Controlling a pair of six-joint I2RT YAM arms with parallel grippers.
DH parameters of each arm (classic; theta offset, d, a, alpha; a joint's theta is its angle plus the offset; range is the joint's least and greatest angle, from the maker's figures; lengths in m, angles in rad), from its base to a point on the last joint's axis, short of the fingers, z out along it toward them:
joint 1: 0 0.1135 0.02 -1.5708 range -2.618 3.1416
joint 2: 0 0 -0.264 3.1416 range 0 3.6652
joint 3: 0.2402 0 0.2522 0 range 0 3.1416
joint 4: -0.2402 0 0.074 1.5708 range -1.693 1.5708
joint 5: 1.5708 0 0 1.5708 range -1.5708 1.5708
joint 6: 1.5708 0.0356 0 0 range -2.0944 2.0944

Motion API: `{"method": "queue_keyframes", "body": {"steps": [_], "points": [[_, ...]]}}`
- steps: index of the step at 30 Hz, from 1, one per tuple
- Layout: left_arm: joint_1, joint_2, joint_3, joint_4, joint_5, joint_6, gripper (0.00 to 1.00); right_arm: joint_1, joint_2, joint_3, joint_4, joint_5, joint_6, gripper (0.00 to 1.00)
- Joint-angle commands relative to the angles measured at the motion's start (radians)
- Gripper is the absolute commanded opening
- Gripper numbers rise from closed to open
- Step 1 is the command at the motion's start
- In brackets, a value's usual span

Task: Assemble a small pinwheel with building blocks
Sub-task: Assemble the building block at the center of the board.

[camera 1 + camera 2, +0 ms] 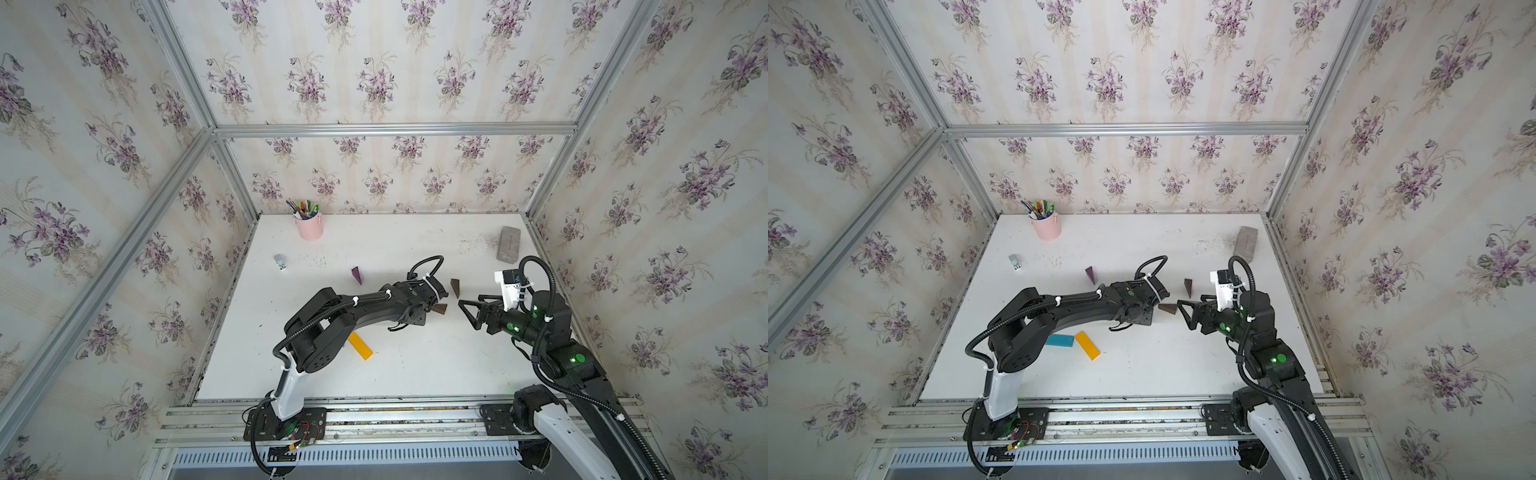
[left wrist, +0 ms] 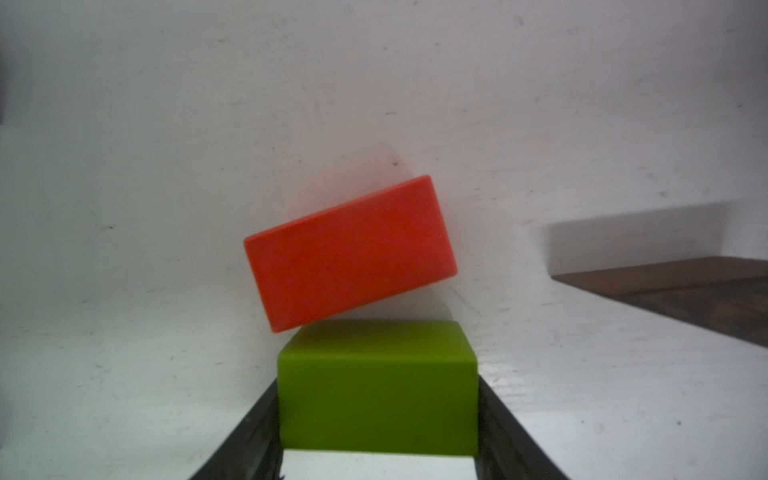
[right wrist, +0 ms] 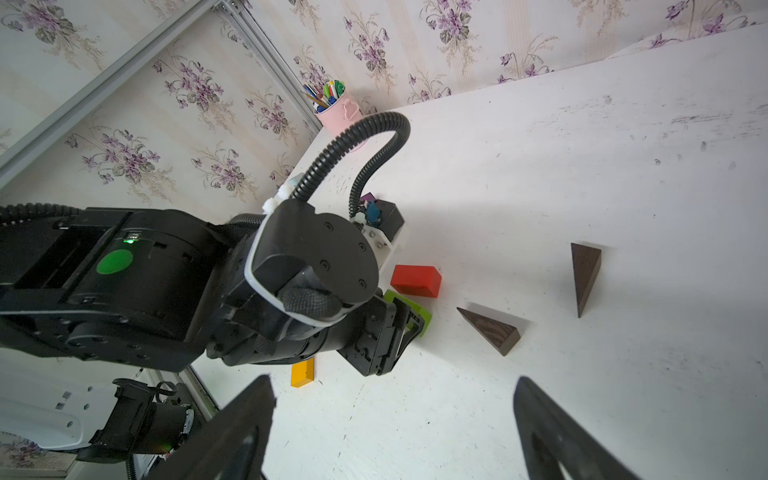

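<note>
Left fingers clamped the green block low on the worktop; red block lay directly ahead, skewed, one corner meeting green's far edge. Right fingers spread empty, nearer the flat brown wedge.

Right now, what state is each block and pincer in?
left pincer: shut on green block
right pincer: open, empty
red block: lying flat, askew
one brown wedge: lying flat
other brown wedge: on edge
purple wedge: lying flat
yellow bar: lying flat
blue bar: lying flat
</note>
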Motion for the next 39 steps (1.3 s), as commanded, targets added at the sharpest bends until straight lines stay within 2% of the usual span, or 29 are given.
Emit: {"method": "queue_keyframes", "body": {"steps": [1,39], "points": [[0.003,0.008,0.015,-0.006,-0.018,-0.022,0.58,0.001,0.003,0.004,0.022,-0.006,-0.007,0.90],[0.026,0.022,0.033,-0.039,-0.039,-0.003,0.58,0.001,0.001,0.004,0.024,-0.013,-0.010,0.90]]}}
